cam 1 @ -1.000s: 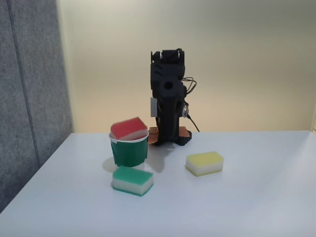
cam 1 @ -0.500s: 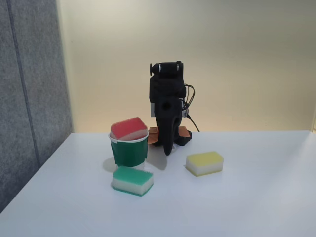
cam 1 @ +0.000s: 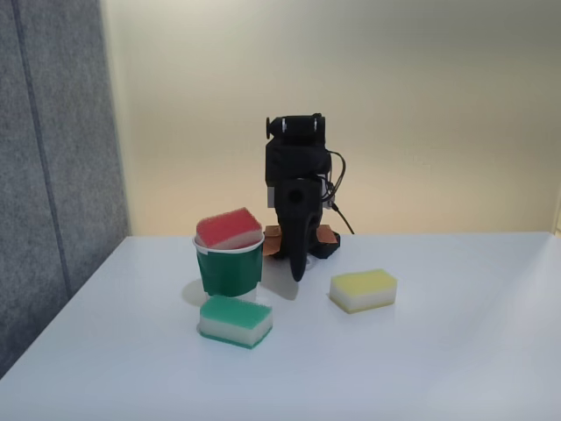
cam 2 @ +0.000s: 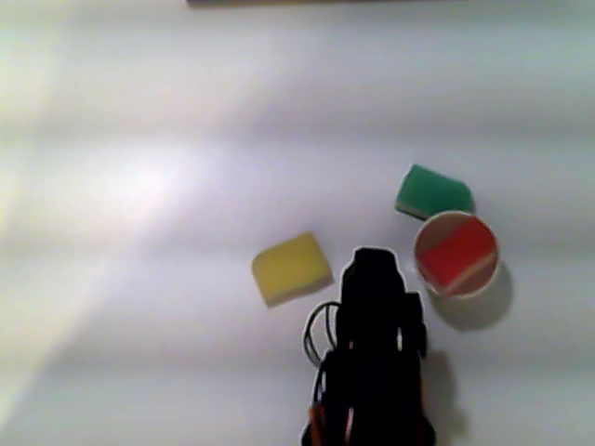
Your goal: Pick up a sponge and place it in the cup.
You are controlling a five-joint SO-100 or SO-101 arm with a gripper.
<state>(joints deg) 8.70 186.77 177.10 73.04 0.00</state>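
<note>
Sponge [cam 1: 230,228] with the red top sits tilted in the cup [cam 1: 230,270], its red face sticking up above the white rim; from my fixed view I see one corner raised higher toward the right. In the other view, looking down, I see the sponge [cam 2: 455,254] lying across the cup [cam 2: 455,291] opening, red layer up with a pale strip along its lower right edge. The cup stands upright on the white table [cam 1: 421,351].

The gripper [cam 1: 298,272] points downward, its dark tip just above the table, to the right of the cup in the fixed view and apart from it. I read the fingers as pressed together into a single narrow point, holding nothing. From above, the arm [cam 2: 376,353] is a dark mass and I cannot make out the fingers there.

A green-topped sponge [cam 1: 235,320] lies flat just in front of the cup in the fixed view. A yellow-topped sponge [cam 1: 363,290] lies flat to the right, near the gripper tip but not touching it.
</note>
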